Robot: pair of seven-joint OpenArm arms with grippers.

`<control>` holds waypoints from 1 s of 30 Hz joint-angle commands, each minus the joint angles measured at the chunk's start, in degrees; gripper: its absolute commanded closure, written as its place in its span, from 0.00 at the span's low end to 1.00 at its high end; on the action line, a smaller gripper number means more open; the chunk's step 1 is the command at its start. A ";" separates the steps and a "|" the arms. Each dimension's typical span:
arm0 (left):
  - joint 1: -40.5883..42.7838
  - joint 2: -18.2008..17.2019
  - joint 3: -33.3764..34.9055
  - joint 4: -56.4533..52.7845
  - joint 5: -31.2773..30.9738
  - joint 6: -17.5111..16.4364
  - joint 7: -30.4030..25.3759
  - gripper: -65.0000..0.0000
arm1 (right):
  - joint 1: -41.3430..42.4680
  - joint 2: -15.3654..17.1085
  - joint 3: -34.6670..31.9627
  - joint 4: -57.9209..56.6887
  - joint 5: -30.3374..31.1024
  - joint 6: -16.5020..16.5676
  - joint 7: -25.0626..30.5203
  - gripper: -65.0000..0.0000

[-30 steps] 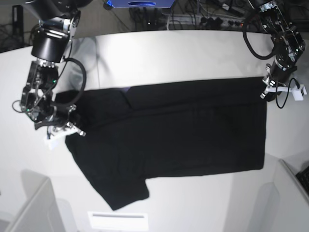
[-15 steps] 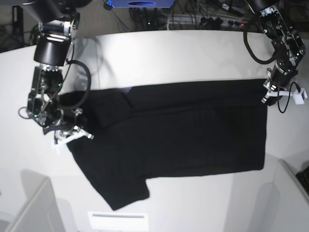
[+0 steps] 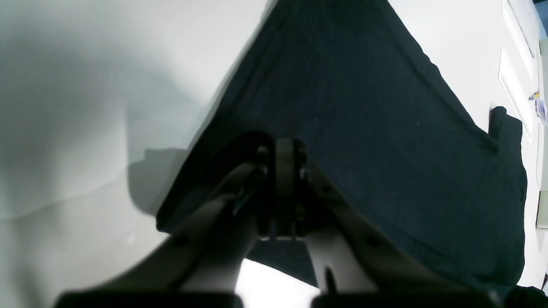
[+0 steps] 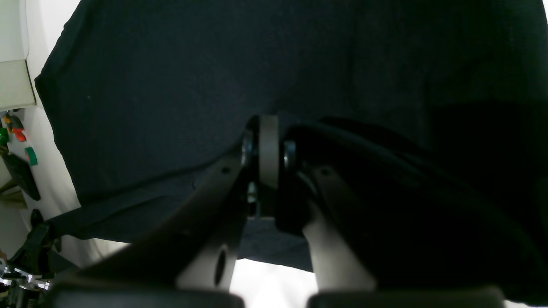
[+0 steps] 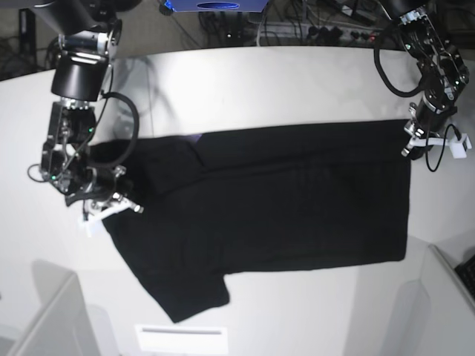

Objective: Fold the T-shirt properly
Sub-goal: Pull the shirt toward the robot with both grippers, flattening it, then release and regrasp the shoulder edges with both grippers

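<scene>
Both arms have shifted slightly right, dragging cloth; the T-shirt (image 5: 274,196) lies flat on the table (image 5: 245,85), long axis spanning right gripper (image 5: 104,210) to left gripper (image 5: 415,142), each pinching an edge

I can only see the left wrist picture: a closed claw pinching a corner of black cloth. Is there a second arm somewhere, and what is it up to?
Observer: Yes. The right gripper is at the opposite end of the T-shirt, shut on the cloth near the shoulder.
Operator: Is the shirt plain black all over?
Observer: Nearly. The base view shows a small purple sliver peeking out at a fold by the far edge.
Operator: Does it lie flat over there?
Observer: Not quite. In the right wrist view, cloth is bunched up and draped over one finger of that gripper.
</scene>
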 commanded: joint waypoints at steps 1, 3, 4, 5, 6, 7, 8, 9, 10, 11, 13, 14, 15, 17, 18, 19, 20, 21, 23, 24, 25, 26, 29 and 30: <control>-0.47 -0.90 -0.34 1.04 -0.85 -0.31 -0.92 1.00 | 1.45 0.65 0.40 0.83 0.94 0.08 -0.08 1.00; -0.38 -0.90 -0.43 1.04 -0.85 -0.31 -0.92 1.00 | 1.63 0.65 0.40 0.83 0.94 0.08 -1.58 1.00; -0.38 -0.90 -0.43 1.04 -0.85 -0.31 -0.92 0.97 | 1.63 0.65 0.49 0.83 1.03 0.08 -1.93 1.00; -0.38 -0.90 -0.43 1.30 -0.85 -0.31 -0.92 0.89 | 1.63 0.65 0.49 0.83 1.03 0.08 -1.93 0.94; -0.38 -0.90 -0.43 1.30 -0.94 -0.31 -0.92 0.82 | 1.63 0.65 0.49 0.83 1.03 0.08 -1.93 0.87; -0.38 -0.90 -0.43 1.30 -0.94 -0.31 -0.92 0.74 | 1.63 0.65 0.49 0.83 1.03 0.08 -1.93 0.78; -0.47 -0.90 -0.43 1.30 -0.94 -0.31 -0.92 0.66 | 1.54 0.65 0.49 0.83 1.12 0.08 -2.02 0.70; -0.47 -0.90 -0.43 1.30 -0.94 -0.31 -0.92 0.61 | 1.54 0.65 0.49 0.83 1.21 0.08 -2.19 0.61; -0.47 -0.90 -0.43 1.39 -1.03 -0.31 -0.92 0.54 | 1.45 0.65 0.49 0.83 1.21 0.08 -2.19 0.51; -0.47 -0.90 -0.43 1.39 -1.03 -0.31 -0.92 0.49 | 1.36 0.65 0.49 0.83 1.30 0.08 -2.02 0.41; -0.47 -0.90 -0.43 1.39 -1.03 -0.31 -0.92 0.42 | 1.19 0.65 0.57 1.09 1.30 0.08 -1.58 0.28; -0.55 -0.90 -0.43 1.39 -1.03 -0.31 -0.92 0.41 | 1.19 0.65 0.57 1.27 1.30 0.08 -0.79 0.28; -0.55 -0.99 -0.43 1.39 -1.03 -0.31 -0.92 0.40 | 0.92 0.65 0.57 1.35 1.30 0.08 0.44 0.30; -0.55 -0.99 -0.43 1.48 -1.03 -0.49 -0.92 0.40 | 0.39 0.65 0.57 1.44 1.30 0.08 3.78 0.33; -0.55 -1.26 -0.43 1.48 -1.11 -0.49 -0.92 0.40 | 0.13 0.65 0.57 1.44 1.30 0.08 5.37 0.34; -0.55 -1.87 -0.43 1.56 -1.20 -0.49 -0.92 0.40 | -0.31 0.65 0.57 1.53 1.30 0.08 7.39 0.35; -0.55 -2.22 -0.43 1.65 -1.20 -0.49 -1.01 0.40 | -0.84 0.65 0.57 2.14 1.21 0.08 9.59 0.36; -0.55 -2.22 -0.43 1.91 -1.20 -0.58 -1.10 0.40 | -1.36 0.65 0.57 2.94 1.03 0.08 11.78 0.36; -0.38 -2.22 -1.83 3.06 -1.20 -0.58 -1.19 0.40 | -2.68 0.83 0.57 4.52 0.94 -0.01 15.48 0.37; -0.29 -2.22 -3.15 4.02 -1.20 -0.58 -1.19 0.40 | -3.30 1.36 0.57 5.66 0.86 -0.18 16.88 0.38; -0.03 -2.13 -4.47 5.17 -1.20 -0.66 -1.19 0.40 | -3.83 2.06 0.66 6.63 0.86 -1.15 17.76 0.40; 0.24 -2.13 -5.44 6.40 -1.20 -0.66 -1.01 0.40 | -4.62 2.32 0.93 7.59 0.94 -3.09 18.55 0.42; 3.67 -2.31 -7.28 10.00 -1.20 -3.21 -0.92 0.40 | -8.13 2.32 5.50 12.96 1.30 -10.73 19.26 0.42; 5.07 -2.57 -7.28 10.88 -1.20 -5.50 -0.92 0.40 | -9.63 2.24 6.55 15.59 1.30 -12.49 19.17 0.42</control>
